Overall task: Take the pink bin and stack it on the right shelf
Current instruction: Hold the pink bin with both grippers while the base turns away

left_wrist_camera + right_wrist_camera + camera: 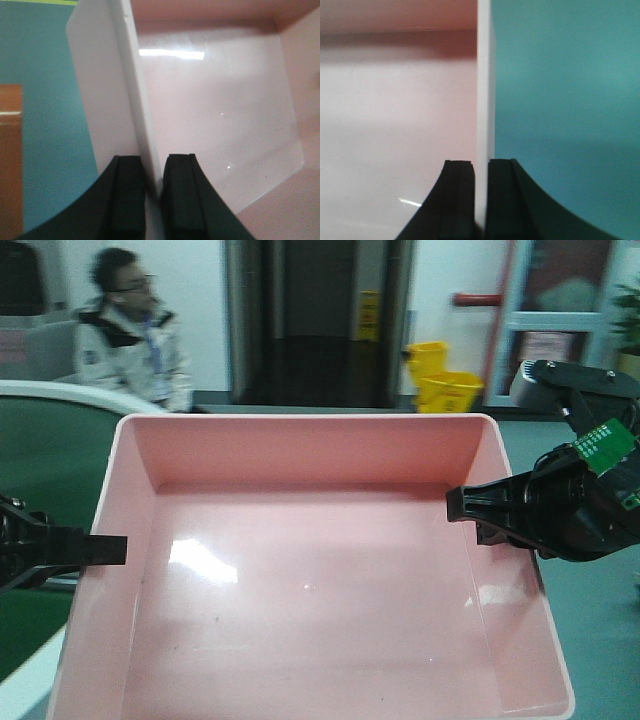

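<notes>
Bin (300, 580) side walls inside left hand (154, 162) and right hand (480, 167).

Off to my upper left I see a blurred person in glasses and a pale jacket (130, 345), seated and facing right. Further back are dark doors (315, 320) with a yellow floor sign (368, 316) at their right side and a yellow mop bucket (443, 378) near it. The floor (600, 640) looks green, and my left wrist camera shows an orange-brown block (10, 155) at its left edge.
</notes>
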Robot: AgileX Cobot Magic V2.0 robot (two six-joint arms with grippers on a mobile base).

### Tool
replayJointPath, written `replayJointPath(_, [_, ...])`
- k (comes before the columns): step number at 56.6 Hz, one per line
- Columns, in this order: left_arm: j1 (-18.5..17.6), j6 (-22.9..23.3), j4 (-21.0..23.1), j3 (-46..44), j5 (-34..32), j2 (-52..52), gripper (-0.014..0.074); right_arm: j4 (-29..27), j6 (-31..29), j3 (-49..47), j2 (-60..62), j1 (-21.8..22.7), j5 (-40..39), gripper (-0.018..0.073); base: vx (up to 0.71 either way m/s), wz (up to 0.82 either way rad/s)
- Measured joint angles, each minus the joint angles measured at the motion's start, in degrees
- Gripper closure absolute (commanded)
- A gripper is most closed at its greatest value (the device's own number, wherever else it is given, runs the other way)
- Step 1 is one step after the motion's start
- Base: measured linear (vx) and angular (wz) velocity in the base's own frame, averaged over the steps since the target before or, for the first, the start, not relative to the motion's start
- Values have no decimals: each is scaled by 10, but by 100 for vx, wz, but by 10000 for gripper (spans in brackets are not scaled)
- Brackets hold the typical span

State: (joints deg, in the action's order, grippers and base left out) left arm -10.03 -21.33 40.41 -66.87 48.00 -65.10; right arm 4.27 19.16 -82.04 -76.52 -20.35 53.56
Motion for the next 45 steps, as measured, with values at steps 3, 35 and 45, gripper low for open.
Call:
replayJointPath(3, [0, 0, 0, 0, 0, 0, 596, 0, 0, 0, 0, 0, 0, 571, 8, -78])
replayJointPath(35, [0, 0, 0, 0, 0, 0, 595, -2, 0, 0, 0, 0, 0, 571, 19, -65])
replayJointPath(45, [0, 0, 0, 0, 0, 0, 595, -2, 0, 0, 0, 0, 0, 571, 28, -56])
